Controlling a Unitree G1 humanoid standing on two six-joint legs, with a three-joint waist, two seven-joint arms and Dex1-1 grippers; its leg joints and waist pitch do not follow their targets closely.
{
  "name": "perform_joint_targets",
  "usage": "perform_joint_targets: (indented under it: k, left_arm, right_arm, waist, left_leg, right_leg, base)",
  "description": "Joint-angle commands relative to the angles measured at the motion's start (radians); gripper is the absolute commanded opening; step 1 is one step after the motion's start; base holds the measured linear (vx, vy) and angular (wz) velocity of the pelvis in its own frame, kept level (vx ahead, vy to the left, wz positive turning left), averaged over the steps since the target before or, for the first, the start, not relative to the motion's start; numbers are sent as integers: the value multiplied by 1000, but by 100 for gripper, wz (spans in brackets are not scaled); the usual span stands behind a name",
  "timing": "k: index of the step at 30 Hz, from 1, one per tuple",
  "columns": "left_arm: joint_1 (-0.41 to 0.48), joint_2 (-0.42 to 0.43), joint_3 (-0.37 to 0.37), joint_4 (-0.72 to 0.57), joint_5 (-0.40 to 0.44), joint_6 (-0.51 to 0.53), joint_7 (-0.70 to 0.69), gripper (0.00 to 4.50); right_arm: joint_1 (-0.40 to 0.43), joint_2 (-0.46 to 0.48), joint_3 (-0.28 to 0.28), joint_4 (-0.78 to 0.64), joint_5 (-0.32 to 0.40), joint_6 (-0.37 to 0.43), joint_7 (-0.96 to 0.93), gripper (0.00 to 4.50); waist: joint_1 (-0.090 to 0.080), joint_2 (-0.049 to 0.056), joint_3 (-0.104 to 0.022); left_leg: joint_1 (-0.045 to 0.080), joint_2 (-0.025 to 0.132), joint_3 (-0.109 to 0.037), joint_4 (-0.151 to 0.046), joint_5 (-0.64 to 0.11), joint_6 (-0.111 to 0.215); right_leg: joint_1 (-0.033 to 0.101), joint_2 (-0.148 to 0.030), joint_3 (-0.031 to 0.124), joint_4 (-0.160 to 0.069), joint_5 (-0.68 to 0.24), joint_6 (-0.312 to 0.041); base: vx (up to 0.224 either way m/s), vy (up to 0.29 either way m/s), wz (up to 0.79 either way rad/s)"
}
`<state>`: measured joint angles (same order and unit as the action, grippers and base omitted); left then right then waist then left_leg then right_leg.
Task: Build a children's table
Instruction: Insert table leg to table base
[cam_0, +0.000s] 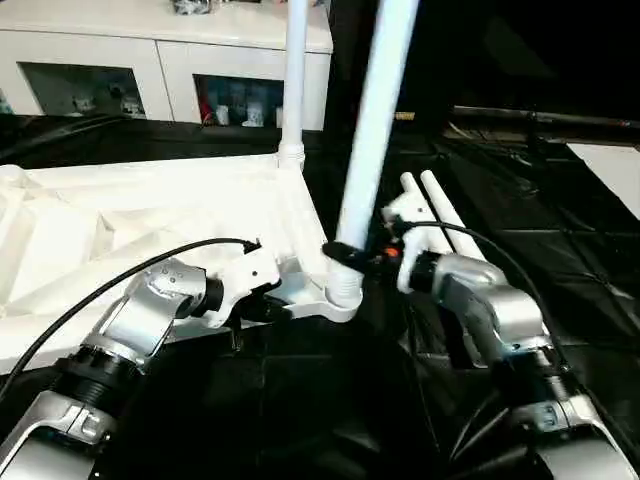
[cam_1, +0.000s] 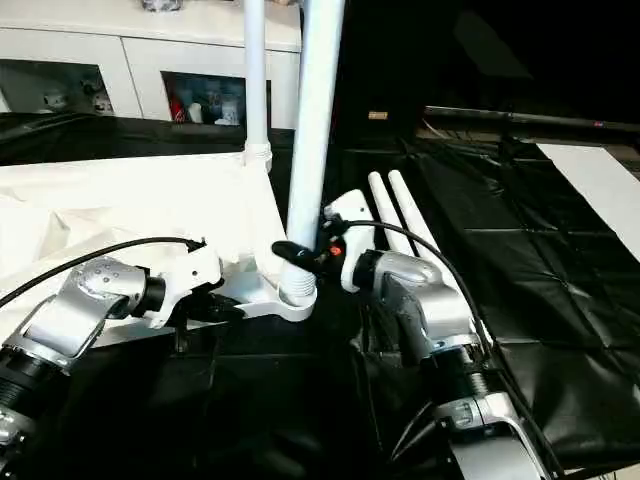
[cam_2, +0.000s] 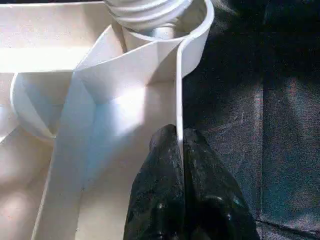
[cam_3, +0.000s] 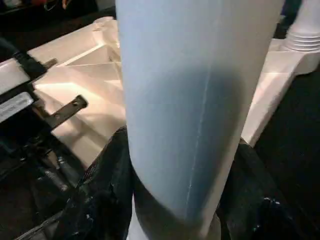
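The children's table lies upside down, its white tabletop (cam_0: 130, 220) showing the ribbed underside. One white leg (cam_0: 294, 80) stands upright in the far corner socket. A second leg (cam_0: 375, 130) stands, leaning slightly, in the near corner socket (cam_0: 343, 290). My right gripper (cam_0: 350, 256) is shut on this leg just above the socket, and its black fingers (cam_3: 100, 190) wrap both sides of the tube. My left gripper (cam_2: 179, 135) is shut on the tabletop's thin rim (cam_2: 178, 90), close to that same corner.
Two spare white legs (cam_0: 440, 215) lie side by side on the black floor sheet (cam_0: 560, 250) to the right. A white glass-door cabinet (cam_0: 160, 50) stands at the back. Black cables loop over both forearms.
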<state>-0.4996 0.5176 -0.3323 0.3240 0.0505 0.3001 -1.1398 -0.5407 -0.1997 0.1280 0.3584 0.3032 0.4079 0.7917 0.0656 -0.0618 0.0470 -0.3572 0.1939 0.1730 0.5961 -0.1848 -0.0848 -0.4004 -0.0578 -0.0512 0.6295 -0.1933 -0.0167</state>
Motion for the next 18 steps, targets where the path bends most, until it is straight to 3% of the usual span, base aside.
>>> perform_joint_targets:
  k: [1, 12, 18]
  left_arm:
    - [17, 3, -23, -5, 19, 3, 20, 0]
    - [18, 15, -16, -32, 12, -11, 5, 0]
    - [15, 17, -17, -31, 7, -17, -5, 0]
  right_arm:
    - [-4, -13, 9, 11, -9, 14, 12, 186]
    - [-16, -39, 33, 12, -22, 39, 56, 186]
    - [-24, -8, 2, 80, -9, 8, 44, 186]
  waist:
    - [2, 9, -54]
    - [-1, 9, -53]
    - [-2, 14, -55]
  left_leg:
    - [8, 35, -10, -75, -214, -11]
    - [7, 36, -11, -77, -217, -12]
    - [7, 35, -10, -75, -210, -12]
  right_leg:
    - [44, -80, 50, -84, -267, -168]
    - [42, -78, 49, -84, -268, -168]
    - [42, -78, 50, -81, -231, -183]
  base:
    - [0, 0, 0]
    - [0, 0, 0]
    - [0, 0, 0]
